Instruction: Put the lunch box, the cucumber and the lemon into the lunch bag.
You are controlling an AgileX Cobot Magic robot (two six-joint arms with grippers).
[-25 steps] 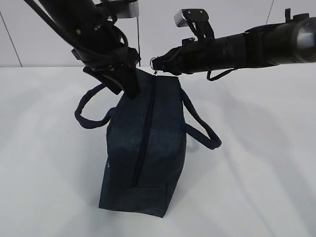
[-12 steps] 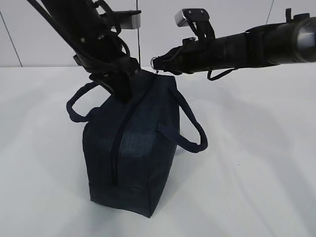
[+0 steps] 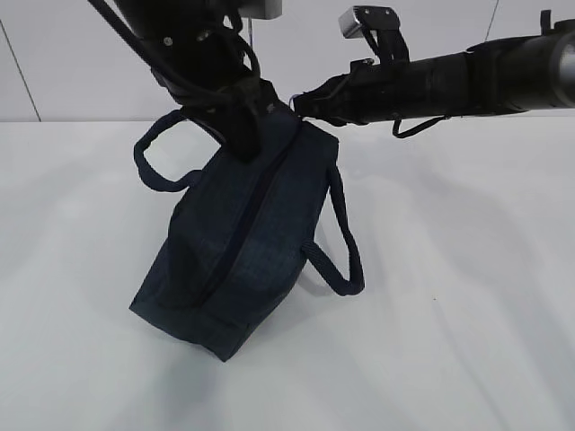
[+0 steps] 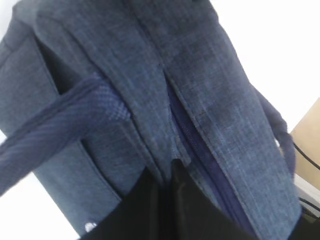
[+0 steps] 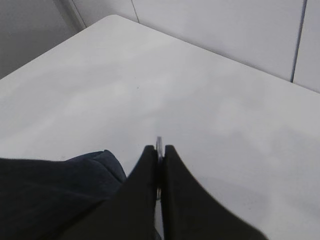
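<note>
The dark navy lunch bag hangs tilted over the white table, its closed zipper facing me. My left gripper is shut on a fold of the bag's fabric beside the zipper, and its dark fingers pinch the cloth together. My right gripper reaches in from the right at the bag's top corner. It is shut on the metal ring pull, which pokes out between the fingertips of the right gripper. The lunch box, the cucumber and the lemon are out of view.
One loop handle sticks out at the left of the bag and the other handle droops at its right. The white table stretches all around, with a pale wall behind.
My left gripper has shut on the bag's fabric. Both arms have shifted up and to the right, and the bag's lower end has swung to the left, so it now leans.
</note>
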